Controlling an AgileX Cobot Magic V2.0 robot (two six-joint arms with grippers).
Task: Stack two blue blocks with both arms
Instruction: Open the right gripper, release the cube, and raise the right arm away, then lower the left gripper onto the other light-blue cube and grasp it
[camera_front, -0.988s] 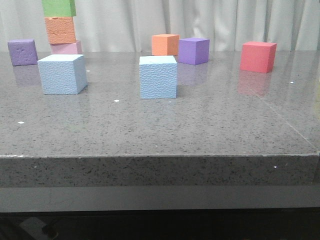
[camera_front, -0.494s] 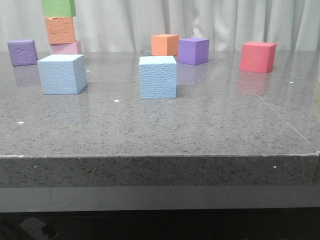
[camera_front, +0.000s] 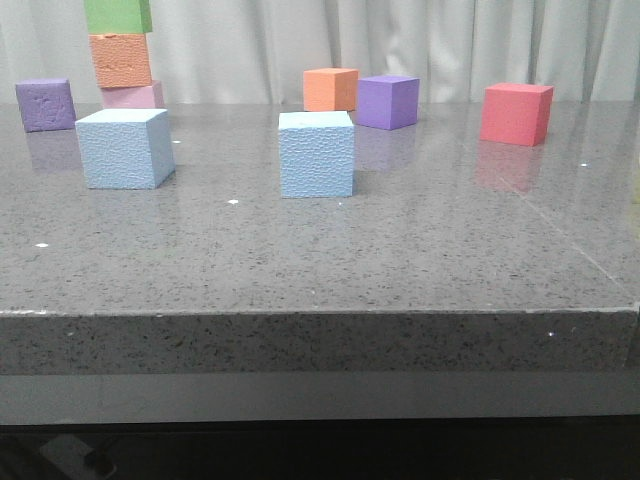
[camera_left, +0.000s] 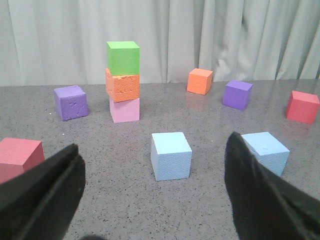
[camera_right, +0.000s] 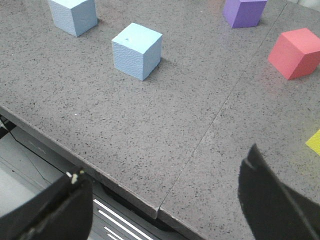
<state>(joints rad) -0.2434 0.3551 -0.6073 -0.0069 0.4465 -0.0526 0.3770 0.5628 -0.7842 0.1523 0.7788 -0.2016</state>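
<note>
Two large blocks sit apart on the worktop (camera_front: 400, 260): the left block (camera_front: 123, 148) mid-left of the front frame, the centre block (camera_front: 316, 154) near the middle. Upper left, a three-cube stack (camera_front: 121, 55) (its top cropped) stands behind the left block. Two small cubes (camera_front: 360, 95) sit apart behind the centre block; a lone cube (camera_front: 516, 113) lies upper right.

Blue blocks: the left blue block (camera_front: 124, 148) and the middle blue block (camera_front: 316, 154) look like pebbled matt foam
Table (camera_front: 320, 260): polished grey speckled stone; glossy, mirrors the cubes
Orange cube (camera_left: 122, 88): pitted, rough foam
My left gripper (camera_left: 155, 195): matt black fingers
Curtain (camera_front: 450, 45): pale pleated cloth
</note>
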